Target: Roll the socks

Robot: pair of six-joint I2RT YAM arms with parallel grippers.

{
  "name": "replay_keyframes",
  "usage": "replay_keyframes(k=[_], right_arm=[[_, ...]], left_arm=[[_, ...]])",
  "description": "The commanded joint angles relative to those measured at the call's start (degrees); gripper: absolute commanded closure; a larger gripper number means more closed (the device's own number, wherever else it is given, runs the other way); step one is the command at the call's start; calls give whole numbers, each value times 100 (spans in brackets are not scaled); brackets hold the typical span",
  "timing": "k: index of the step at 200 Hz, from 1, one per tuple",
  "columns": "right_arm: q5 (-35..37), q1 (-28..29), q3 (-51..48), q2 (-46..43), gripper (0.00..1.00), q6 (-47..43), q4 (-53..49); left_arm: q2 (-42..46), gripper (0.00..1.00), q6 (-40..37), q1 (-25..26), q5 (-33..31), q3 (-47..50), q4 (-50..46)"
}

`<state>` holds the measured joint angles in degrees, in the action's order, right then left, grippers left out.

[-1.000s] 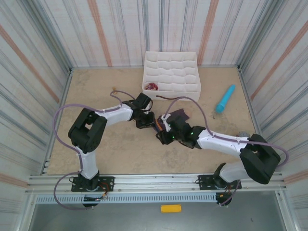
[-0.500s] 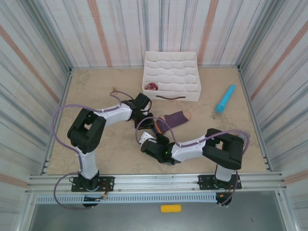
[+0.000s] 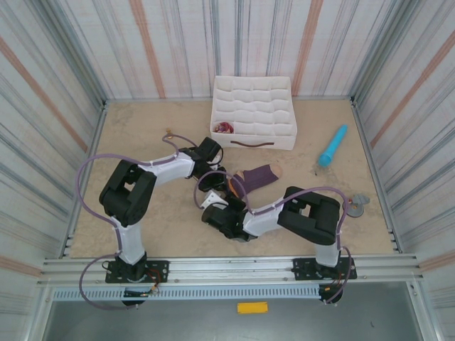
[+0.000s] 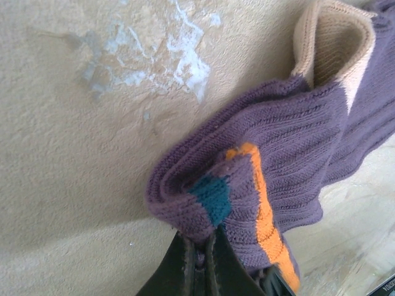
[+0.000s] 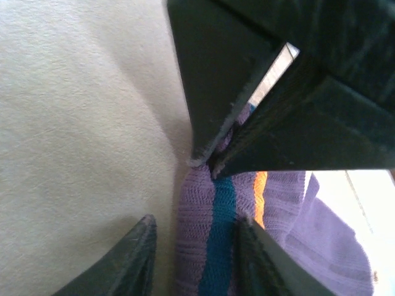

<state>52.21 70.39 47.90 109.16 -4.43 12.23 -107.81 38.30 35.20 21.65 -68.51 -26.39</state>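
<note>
Gripping one purple sock (image 4: 290, 142), left end effector (image 4: 199, 243) clamps; right end effector (image 5: 194, 227) gapes.

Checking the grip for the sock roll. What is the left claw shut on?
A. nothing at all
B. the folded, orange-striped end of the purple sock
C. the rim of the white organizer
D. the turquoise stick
B: in the left wrist view, the left claw is pinched shut on the folded end of the purple sock, right by its orange stripe and teal patch.
</note>
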Motion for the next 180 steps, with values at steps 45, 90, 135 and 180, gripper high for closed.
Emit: replay_keyframes(k=[45,90,135,180], right_arm=[[-1409,-489,-654,-267,100,925,-166],[-2506,-929,-985,-559,100,1198,85],[-3360,-1389,-1223,-804,100,1466,213],[-5062,-2025,-1399,-1096,100,1732,447]], left_arm=[[337,92,-189,-158,21,346,-160],[500,61,-79,-230,100,519,147],[651,41,50,-371,317,784,483],[1360,37,225,-502,356,1378,1248]])
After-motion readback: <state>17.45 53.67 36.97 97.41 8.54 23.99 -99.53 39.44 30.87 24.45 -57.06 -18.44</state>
